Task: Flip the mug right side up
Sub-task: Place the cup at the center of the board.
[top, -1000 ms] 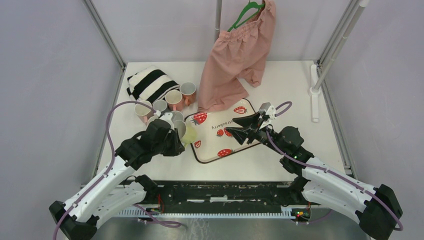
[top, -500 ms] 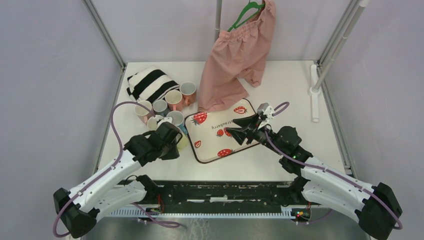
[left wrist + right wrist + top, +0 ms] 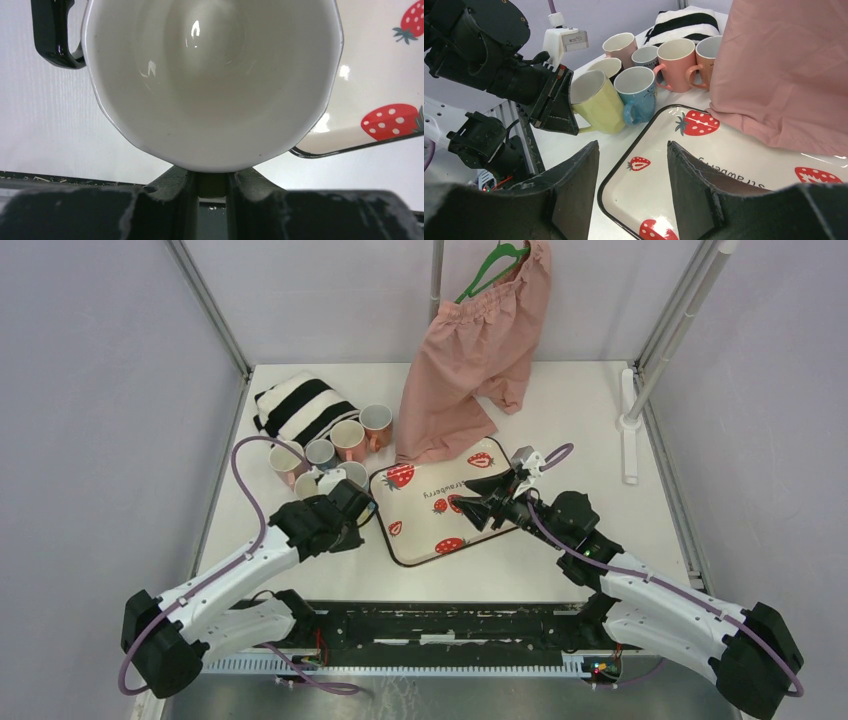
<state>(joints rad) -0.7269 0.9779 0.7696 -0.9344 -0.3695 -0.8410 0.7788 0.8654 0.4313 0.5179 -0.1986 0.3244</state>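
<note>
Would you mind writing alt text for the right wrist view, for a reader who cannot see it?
The left claw grips the handle of a tilted pale yellow mug beside a blue mug, with more mugs clustered behind. In the foreground, the open right claw frames a strawberry-print tray, and pink cloth drapes over its far edge.

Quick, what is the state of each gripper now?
Left gripper: shut on the yellow mug at its handle.
Right gripper: open, holding nothing, above the tray.
</note>
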